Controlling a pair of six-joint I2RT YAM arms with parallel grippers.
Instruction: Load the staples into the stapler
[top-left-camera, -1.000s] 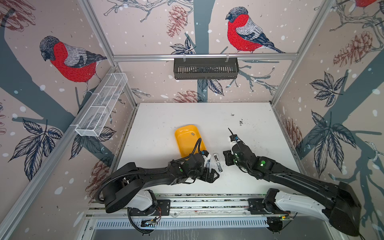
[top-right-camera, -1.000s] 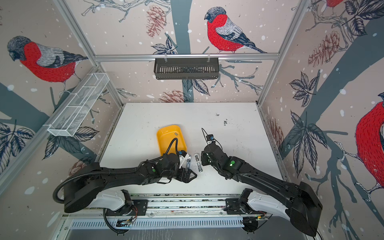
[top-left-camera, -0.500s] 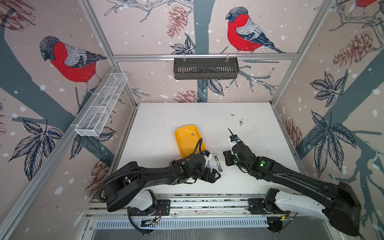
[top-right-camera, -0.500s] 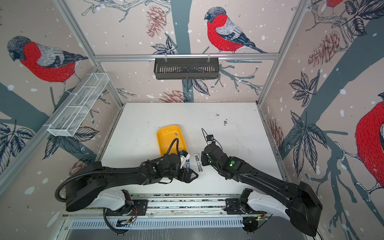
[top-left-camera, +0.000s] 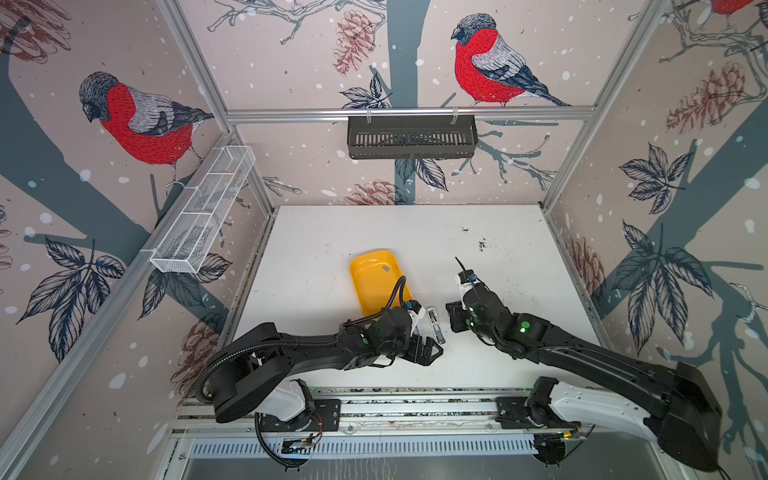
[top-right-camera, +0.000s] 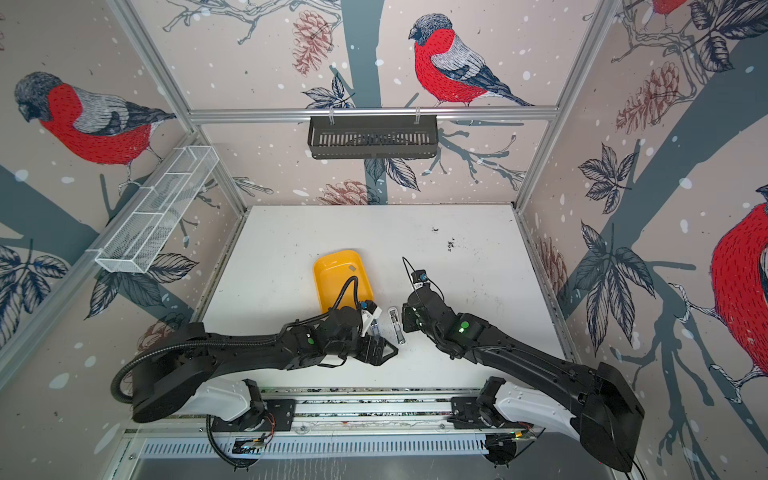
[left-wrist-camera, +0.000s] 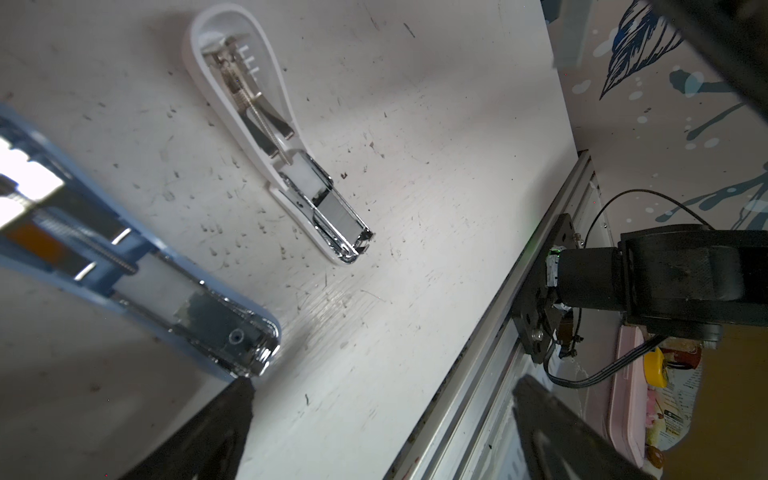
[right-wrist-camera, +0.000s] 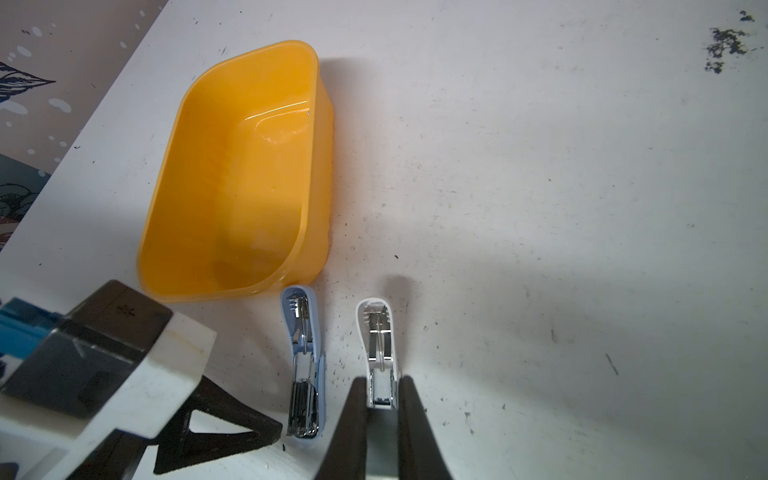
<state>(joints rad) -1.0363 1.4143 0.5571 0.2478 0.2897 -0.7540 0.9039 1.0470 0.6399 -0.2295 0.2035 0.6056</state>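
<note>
Two small staplers lie opened flat side by side, just in front of a yellow tray (top-left-camera: 368, 274) (right-wrist-camera: 232, 174). One stapler is white (top-left-camera: 434, 326) (top-right-camera: 397, 326) (left-wrist-camera: 282, 137) (right-wrist-camera: 380, 332), the other blue (left-wrist-camera: 166, 291) (right-wrist-camera: 305, 361). My right gripper (right-wrist-camera: 383, 379) hovers over the white stapler's metal end. It is shut on a thin grey strip, the staples (right-wrist-camera: 382, 440), which hides that end. Another grey strip (top-left-camera: 385, 269) (top-right-camera: 352, 268) lies in the tray. My left gripper (left-wrist-camera: 382, 415) (top-left-camera: 428, 351) stands open and empty, low by the blue stapler's metal end.
Dark specks (top-left-camera: 482, 243) dot the white table (top-left-camera: 332, 249) at the back right. A black basket (top-left-camera: 411, 137) hangs on the back wall and a white wire basket (top-left-camera: 203, 212) on the left wall. The aluminium rail (left-wrist-camera: 519, 270) runs along the front edge.
</note>
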